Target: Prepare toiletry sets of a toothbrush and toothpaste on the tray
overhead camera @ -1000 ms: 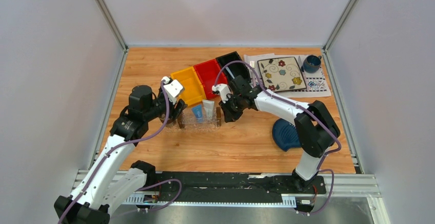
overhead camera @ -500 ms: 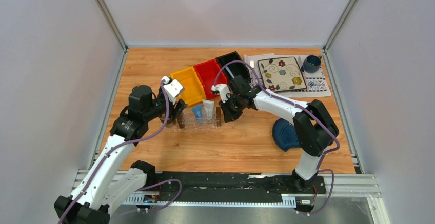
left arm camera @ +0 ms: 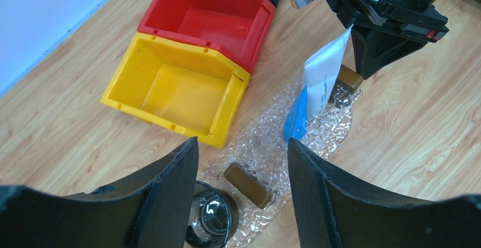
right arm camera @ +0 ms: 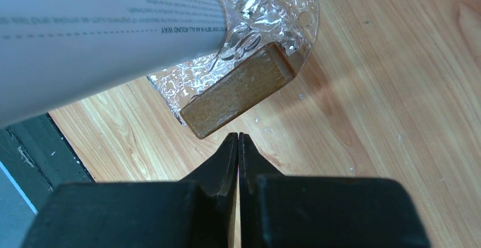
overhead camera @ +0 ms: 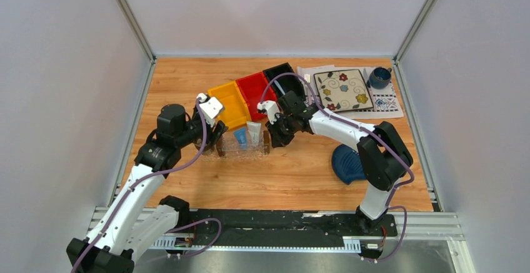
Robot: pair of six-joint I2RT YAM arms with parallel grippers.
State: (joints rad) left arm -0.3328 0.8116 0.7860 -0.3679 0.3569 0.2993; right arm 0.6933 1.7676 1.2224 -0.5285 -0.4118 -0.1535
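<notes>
Mid-frame, a white-grey squeeze tube (overhead camera: 254, 131) and a bright blue squeeze tube (overhead camera: 240, 137) lean in the clear textured rectangular tray (overhead camera: 247, 151) — toothpaste apparently placed. The right gripper (right arm camera: 237, 140) is pinched empty beside it; the left gripper (left arm camera: 243, 148) is spread, holding nothing.

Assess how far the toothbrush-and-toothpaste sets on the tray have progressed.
Done: the white toothpaste tube and blue toothpaste tube sit in the clear tray. In hand: nothing; the right gripper is shut empty, the left gripper open. Left: no toothbrush shows on the tray.
</notes>
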